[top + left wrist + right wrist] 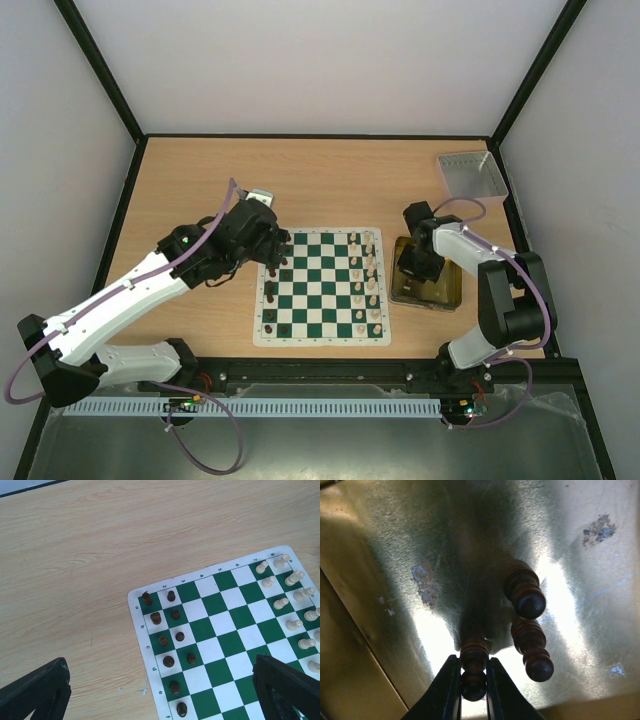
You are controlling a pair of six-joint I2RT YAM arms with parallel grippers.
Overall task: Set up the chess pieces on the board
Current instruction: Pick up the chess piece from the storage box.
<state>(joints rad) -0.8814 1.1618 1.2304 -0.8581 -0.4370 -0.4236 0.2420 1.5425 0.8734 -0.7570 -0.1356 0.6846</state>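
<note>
Only the right wrist view shows us the right gripper pinching 1 dark wooden pawn in the translucent yellow tray; overhead, the left gripper gapes above the left edge of the green-and-white chess mat.

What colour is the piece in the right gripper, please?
The piece is dark brown; right wrist view.

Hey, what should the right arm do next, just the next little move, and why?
Probably open and let the piece go. The right gripper looks closed on a dark piece in the yellow tray, with two loose dark pieces lying close beside it, so this one can be left there with them.
</note>
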